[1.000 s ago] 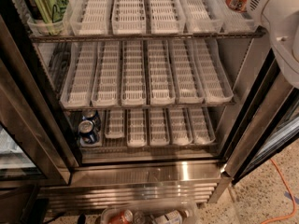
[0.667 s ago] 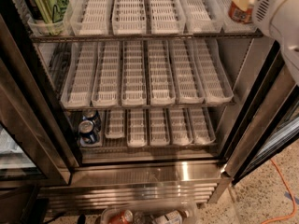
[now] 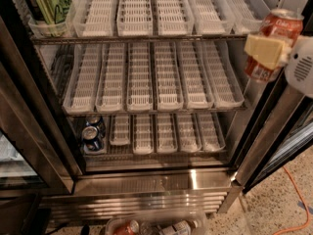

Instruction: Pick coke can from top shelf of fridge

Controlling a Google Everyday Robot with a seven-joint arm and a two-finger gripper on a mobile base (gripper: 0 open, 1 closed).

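At the far left of the top shelf (image 3: 146, 37), a tall green can (image 3: 46, 4) stands in the outermost lane tray, close against the dark door frame (image 3: 29, 106). I see nothing in the other white lane trays (image 3: 134, 9) on this surface as I scan right.

One rack down, the middle shelf (image 3: 151, 77) carries six slotted trays side by side, all bare as far as I can see.

On the lowest rack, two dark blue cans (image 3: 93, 131) sit one behind the other in the leftmost lane, with more white trays to their right. Below that is the ribbed steel base (image 3: 146, 199) of the fridge (image 3: 210, 180). A clear bin with bottles (image 3: 156, 226) lies on the floor in front of it.

Right side: the coke can (image 3: 281, 26) is off the surface. It hangs past the right end of the top shelf rail, in front of the right door frame (image 3: 274, 131), tilted slightly. The pincer (image 3: 268, 50) is clamped on it. One pale yellow pad (image 3: 261, 50) presses across the can's front, and I cannot see the opposite finger behind the can. The white arm housing (image 3: 301, 65) enters from the right edge.

Obstructions: the rightmost lane tray sits just left of the can, and the right door frame sits directly behind and below it. An orange cable (image 3: 298, 199) runs over the speckled floor at lower right.
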